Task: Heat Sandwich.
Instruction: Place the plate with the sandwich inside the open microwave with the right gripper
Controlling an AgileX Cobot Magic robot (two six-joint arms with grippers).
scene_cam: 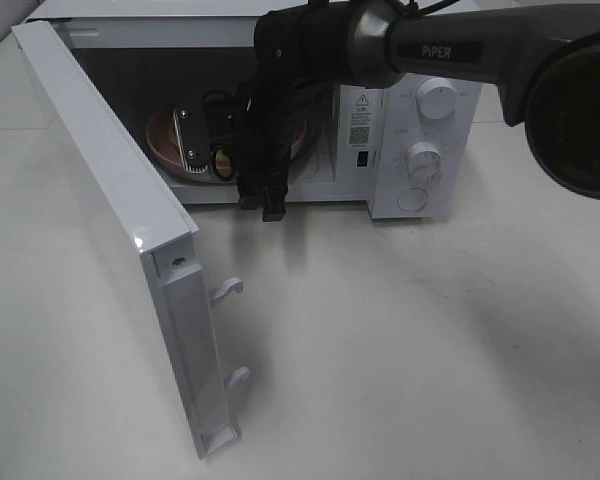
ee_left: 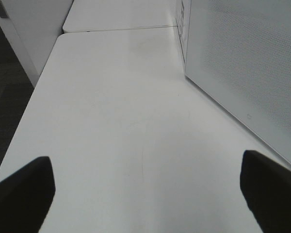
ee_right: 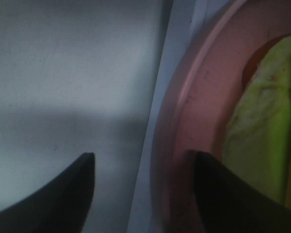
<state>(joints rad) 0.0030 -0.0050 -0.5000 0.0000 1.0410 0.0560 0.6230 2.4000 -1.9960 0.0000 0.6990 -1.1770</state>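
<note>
The right end effector [ee_right: 143, 155] reaches inside the open microwave oven [scene_cam: 420, 110]. Its fingers are parted with the raised rim of the round pink plate [ee_right: 199, 97] between them, one finger over the plate and the other outside it, so it grips nothing. The sandwich [ee_right: 259, 126], with green lettuce showing, lies on that plate within the oven cavity, where it needs to sit for heating. The oven door [scene_cam: 110, 200] stands swung wide, leaving room for the arm. The left end effector [ee_left: 145, 158] hangs wide open and empty above the white table [ee_left: 111, 121], beside a dotted white panel that looks like the door's outer face. It is probably placed there to push the door shut.
</note>
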